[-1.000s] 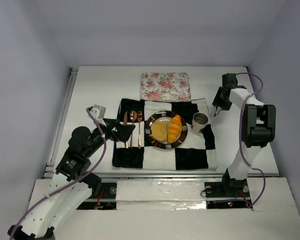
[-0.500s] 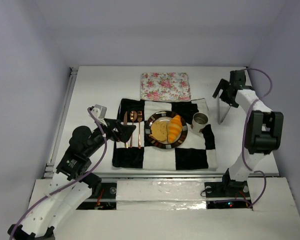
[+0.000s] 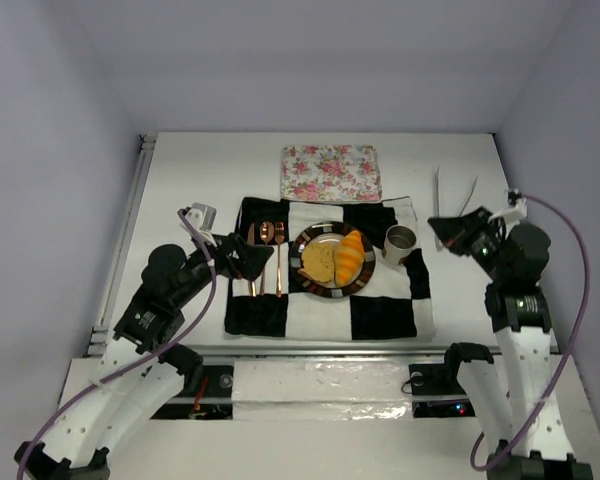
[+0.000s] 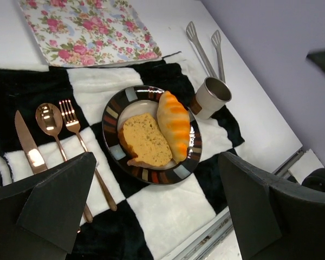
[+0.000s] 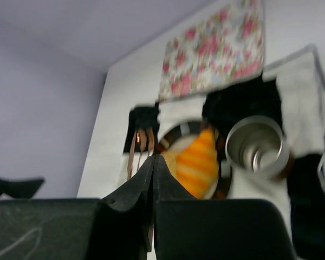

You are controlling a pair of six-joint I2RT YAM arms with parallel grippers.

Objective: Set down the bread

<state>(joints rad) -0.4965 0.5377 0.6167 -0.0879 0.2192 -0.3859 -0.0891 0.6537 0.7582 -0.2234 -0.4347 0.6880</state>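
Just ahead of the left jaws, which stand wide and hold nothing, sits the plate (image 4: 111,116) with the bread (image 4: 151,135) on it. The slice (image 4: 143,145) lies on the left and the croissant (image 4: 176,125) touches it on the right. Both look light, soft and crumbly, so pinch gently: the slice by its edges, the croissant across its fat middle. The right jaws are shut on nothing, with the bread well ahead of them. No words or labels can be read.
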